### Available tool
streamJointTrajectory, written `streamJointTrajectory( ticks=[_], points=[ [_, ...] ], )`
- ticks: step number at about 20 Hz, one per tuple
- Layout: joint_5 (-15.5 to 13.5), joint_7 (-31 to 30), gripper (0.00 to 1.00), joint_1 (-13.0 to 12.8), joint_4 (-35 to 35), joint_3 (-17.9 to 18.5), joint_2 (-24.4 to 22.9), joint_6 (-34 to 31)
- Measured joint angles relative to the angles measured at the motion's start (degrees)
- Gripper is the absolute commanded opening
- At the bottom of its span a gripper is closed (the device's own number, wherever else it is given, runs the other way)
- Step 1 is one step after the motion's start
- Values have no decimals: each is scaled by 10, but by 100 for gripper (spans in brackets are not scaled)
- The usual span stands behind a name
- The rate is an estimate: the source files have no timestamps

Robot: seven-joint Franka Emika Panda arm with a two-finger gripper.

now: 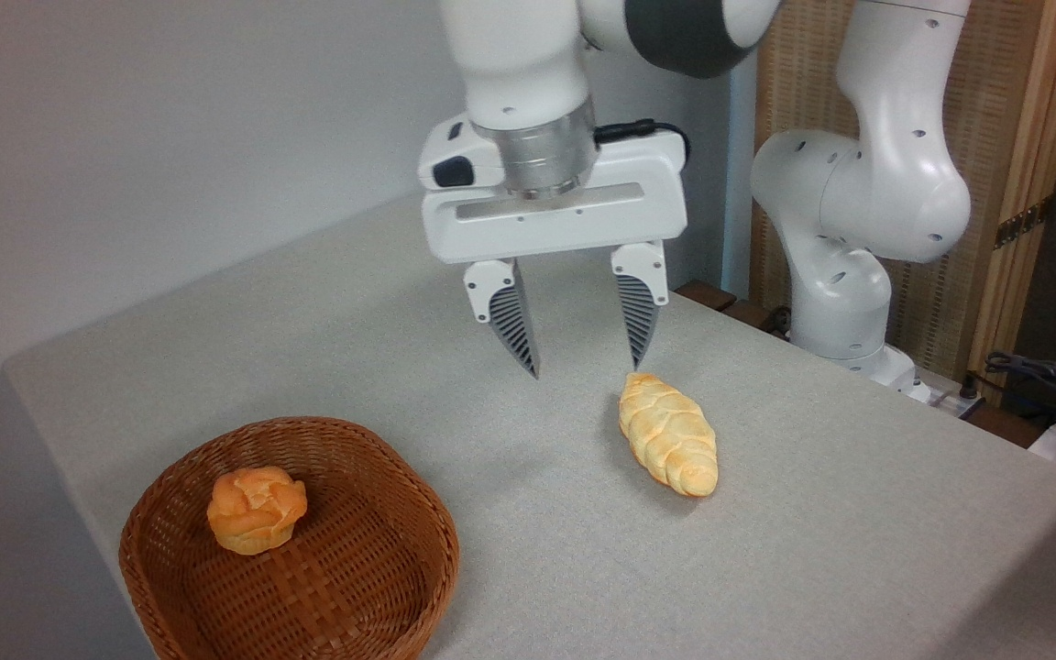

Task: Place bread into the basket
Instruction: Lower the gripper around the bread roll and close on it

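Camera view, fixed, looking down across the table. Gripper (583, 353) hangs above the cloth, pointing straight down, its two ribbed fingers (514, 321) spread well apart with nothing between them. It holds nothing.

Bread (668, 434) — braided loaf, pale golden, tapered ends — lies flat on the grey table (812, 513), just right of and nearer than the fingertips. Its far tip sits almost under the right finger; the rest of the loaf runs away from the claw. Long axis: far-left to near-right, a diagonal. Not touched yet.

Judgement: the claw is offset from the loaf's middle, so the coming move probably needs a short shift right and toward the near edge, then a descent. The fingers' opening line runs roughly left-right, so they would cross the loaf at an angle — some wrist turn may help them close squarely across its width.

Basket (400, 495), round brown wicker, stands at near left, well apart from the loaf. A small orange bun (256, 510) already rests inside, left of centre; the right half of the basket floor looks free.
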Motion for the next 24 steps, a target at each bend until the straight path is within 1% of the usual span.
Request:
streamJointTrajectory(
  ticks=[2, 4, 5, 7, 9, 10, 13, 19, 24],
  points=[
    [8, 0, 100, 0, -32, 1, -24, 7],
    [30, 0, 100, 0, -66, 2, -44, 14],
    [35, 0, 100, 0, -80, 2, -50, 21],
    [41, 0, 100, 0, -103, 2, -55, 36],
    [62, 0, 100, 0, -124, 2, -56, 45],
    [67, 0, 100, 0, -134, 2, -56, 51],
    [71, 2, 100, 0, -159, 2, -55, 71],
    [71, 12, 100, 0, -173, 2, -55, 76],
    [72, 13, 100, 0, -190, 2, -55, 105]
  ],
)
